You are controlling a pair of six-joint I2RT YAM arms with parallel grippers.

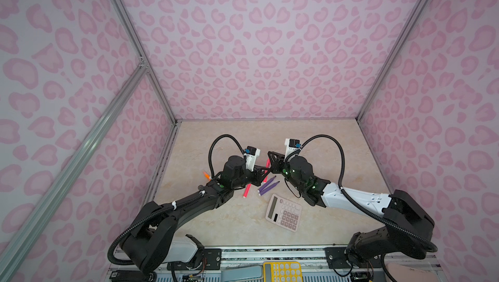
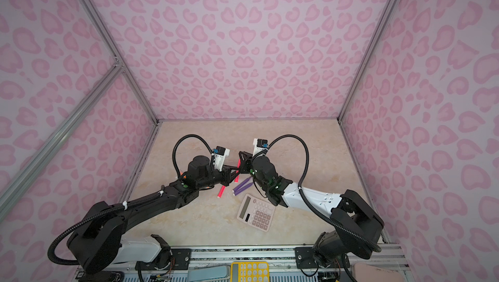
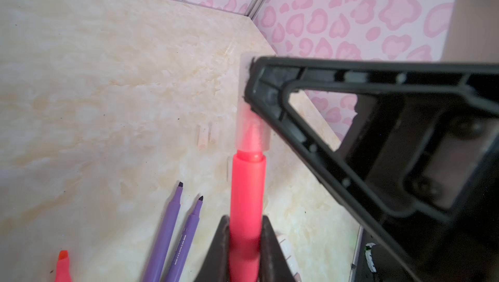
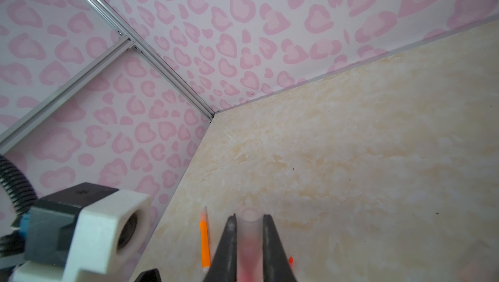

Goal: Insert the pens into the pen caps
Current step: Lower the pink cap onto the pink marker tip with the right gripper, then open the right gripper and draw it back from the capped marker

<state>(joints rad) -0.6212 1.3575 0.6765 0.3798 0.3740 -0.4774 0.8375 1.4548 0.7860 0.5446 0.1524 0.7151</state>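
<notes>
1. Plainly, the left pincer (image 3: 246,222) is clamped narrow on the barrel of a pink-red pen (image 3: 247,186). The right pincer (image 4: 249,217) is clamped narrow on a clear cap (image 3: 252,121). Both are held above the tabletop (image 3: 108,91) near its middle, with the pen tip meeting the cap mouth.
2. In the left wrist view the tapered tip sits inside the cap's mouth, but the coloured shoulder is outside it. I judge the cap not yet seated.
3. The pen looks light, stiff and smooth, so an end-on push could slide it back through the fingers. A firm hold on the barrel, as here, should keep it straight.
4. The cap looks thin-walled, light and probably slick. It is best pinched across its closed half so the mouth stays free. Too hard a squeeze might flatten the mouth and make it bind.
5. Two purple pens (image 3: 165,229) lie side by side on the tabletop, with a second pink-red pen (image 1: 247,190) just beside them. An orange pen (image 4: 205,240) lies apart, toward the left arm's side. Two loose caps (image 3: 203,137) lie close together beyond the purple tips.
6. The tabletop is pale, marbled and smooth, so the clear caps nearly vanish against it. A pinkish calculator (image 1: 285,213) lies nearer the arm bases. Pink heart-patterned walls (image 1: 256,51) on metal framing close in three sides.
</notes>
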